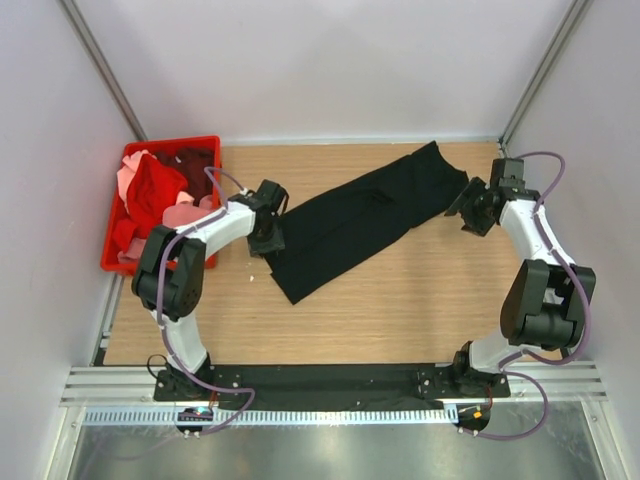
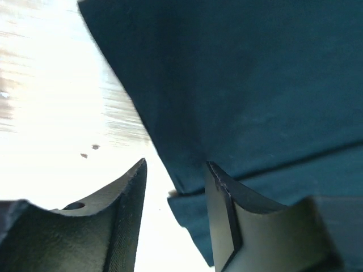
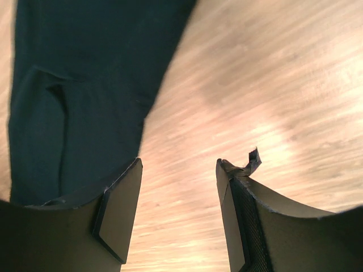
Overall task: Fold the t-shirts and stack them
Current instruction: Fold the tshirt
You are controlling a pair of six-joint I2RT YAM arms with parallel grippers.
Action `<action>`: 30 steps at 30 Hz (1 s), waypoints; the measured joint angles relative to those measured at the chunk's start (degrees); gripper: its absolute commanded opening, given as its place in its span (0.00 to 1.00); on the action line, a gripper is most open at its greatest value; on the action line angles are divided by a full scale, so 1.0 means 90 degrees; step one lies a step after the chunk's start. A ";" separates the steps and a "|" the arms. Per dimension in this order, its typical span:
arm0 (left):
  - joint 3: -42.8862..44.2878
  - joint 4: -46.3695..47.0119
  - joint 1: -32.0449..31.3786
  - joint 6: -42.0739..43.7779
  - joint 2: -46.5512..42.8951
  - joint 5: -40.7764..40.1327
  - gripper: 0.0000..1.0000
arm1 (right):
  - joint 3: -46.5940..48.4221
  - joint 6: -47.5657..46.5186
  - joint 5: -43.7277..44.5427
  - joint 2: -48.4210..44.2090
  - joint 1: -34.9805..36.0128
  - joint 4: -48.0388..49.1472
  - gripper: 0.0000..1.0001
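Sprawling diagonally, limp black t-shirt (image 1: 352,226) on woodgrain table (image 1: 400,320).

T-shirt (image 1: 350,225) on table (image 1: 400,320) (crate (image 1: 110,262) left)

L gripper (image 2: 176,164) & R gripper (image 3: 180,162): jaws apart.

black t-shirt (image 1: 365,225): plain black, reading dark teal ahead of the left gripper (image 2: 176,164)
heaped t-shirts (image 1: 155,190): red, pink, dark maroon
crate (image 1: 190,142): red
table (image 1: 420,300): pale wood grain beneath the right gripper (image 3: 180,163)
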 measured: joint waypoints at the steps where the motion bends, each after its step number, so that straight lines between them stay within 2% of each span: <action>1: 0.0119 -0.0109 -0.0010 0.0046 -0.0010 0.0024 0.48 | -0.0121 0.0022 0.0017 0.0000 0.0000 0.0024 0.62; 5: 0.0913 -0.0367 -0.0010 0.0345 0.0017 0.0083 0.47 | -0.0328 0.0168 0.0073 0.0141 -0.0024 0.0163 0.59; 10: 0.1804 -0.0296 -0.0005 0.0852 0.0449 0.0058 0.45 | -0.0180 0.0381 0.0090 0.0969 -0.0172 0.0806 0.54; 13: 0.1846 -0.0313 0.0010 0.1015 0.0935 0.0049 0.45 | -0.0168 0.0522 0.0083 0.1540 -0.0420 0.1277 0.47; 16: 0.1836 -0.0384 0.0066 0.1056 0.1450 0.0015 0.44 | -0.0168 0.0653 -0.0053 0.2025 -0.0760 0.1775 0.47; 21: 0.1785 -0.0282 0.0206 0.0930 0.1428 -0.0085 0.45 | 0.0012 0.0855 -0.0381 0.2526 -0.1151 0.2710 0.48; 26: 0.1615 -0.0141 0.0216 0.0755 0.1333 -0.0146 0.45 | 0.0716 0.0916 -0.0678 0.3274 -0.1146 0.3415 0.47; 30: 0.1404 0.0058 0.0216 0.0588 0.1209 -0.0197 0.45 | 0.1302 0.0991 -0.0806 0.3803 -0.1132 0.3701 0.36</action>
